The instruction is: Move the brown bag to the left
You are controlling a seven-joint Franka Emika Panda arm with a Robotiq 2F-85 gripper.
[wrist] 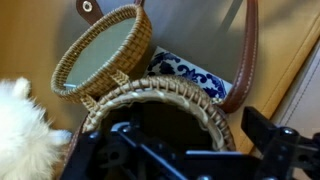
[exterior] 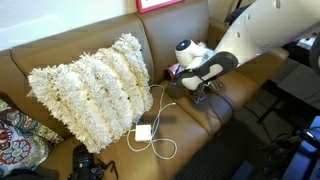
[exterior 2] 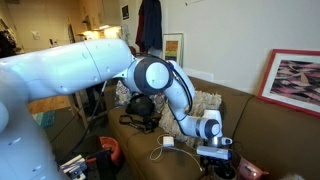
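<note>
Tool [wrist: 190,145] first: hangs wide open and empty along the bottom edge of the wrist view, just above the brown bag [wrist: 150,92] at lower centre, with white fluffy cushion [wrist: 20,130] at lower left and blue-patterned square [wrist: 190,72] just beyond.

This looks like a living room in a home. A wide brown leather sofa [exterior: 60,55] carries a big shaggy cream cushion [exterior: 95,85], a white charger block with its thin cable [exterior: 143,131] and a black camera [exterior: 88,163]. Against the wall behind it leans a red-framed picture [exterior 2: 295,80], and a dark coat [exterior 2: 150,35] hangs further back.
</note>
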